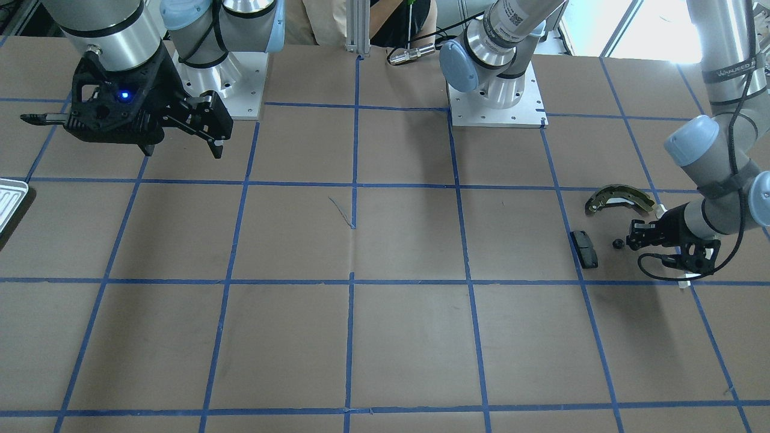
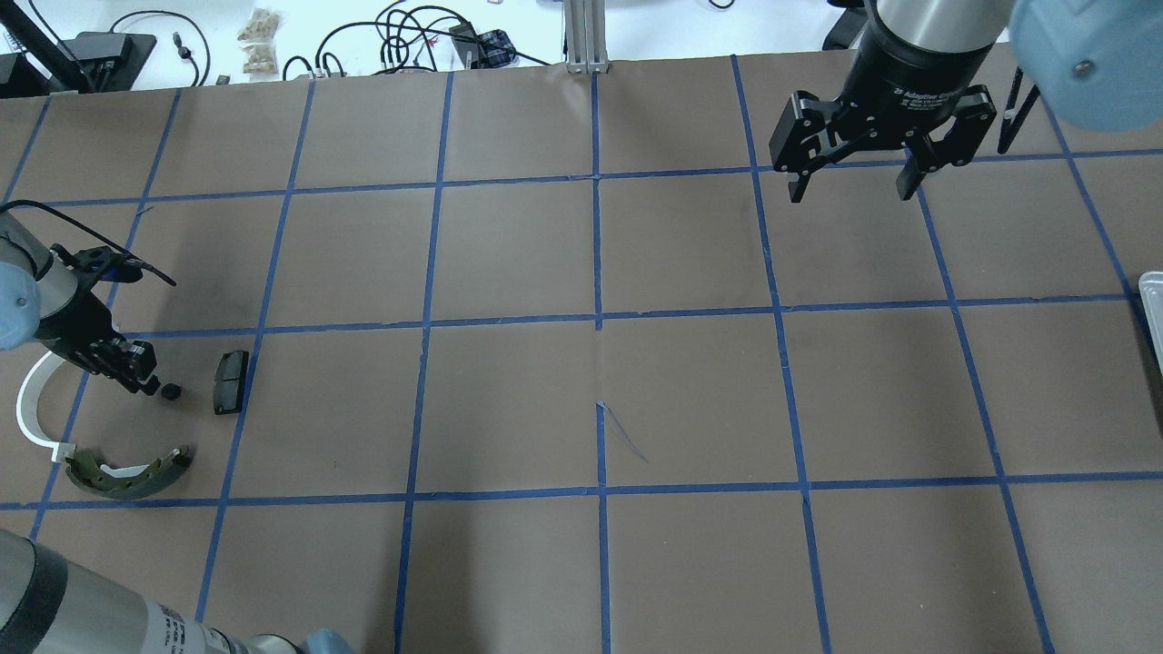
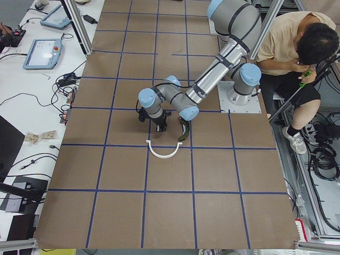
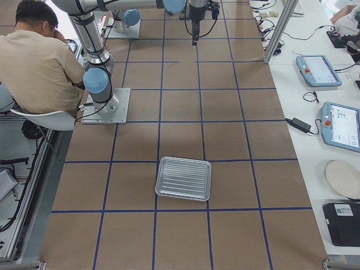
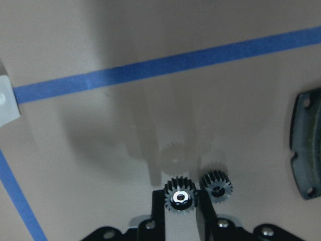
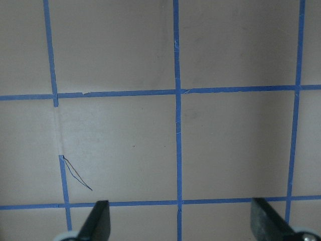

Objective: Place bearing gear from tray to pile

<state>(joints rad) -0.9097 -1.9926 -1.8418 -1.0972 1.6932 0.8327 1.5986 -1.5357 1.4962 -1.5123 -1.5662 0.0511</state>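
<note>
My left gripper [image 5: 180,213] is shut on a small black toothed bearing gear [image 5: 180,197] and holds it just above the table, among the pile. A second gear [image 5: 216,186] lies on the table right beside it; it also shows in the overhead view [image 2: 170,391]. The pile holds an olive brake shoe [image 2: 127,472], a white plastic arc [image 2: 32,409] and a dark grey pad [image 2: 231,381]. The ribbed pale tray [image 4: 183,178] lies far off on the other side and looks empty. My right gripper [image 2: 849,186] is open and empty, high above the table.
The table is brown with a grid of blue tape lines [image 2: 597,318]. The arm bases [image 1: 496,102] stand at the robot's edge. A seated person [image 3: 297,58] is beside the table. Cables and tablets [image 4: 318,70] lie on the side benches.
</note>
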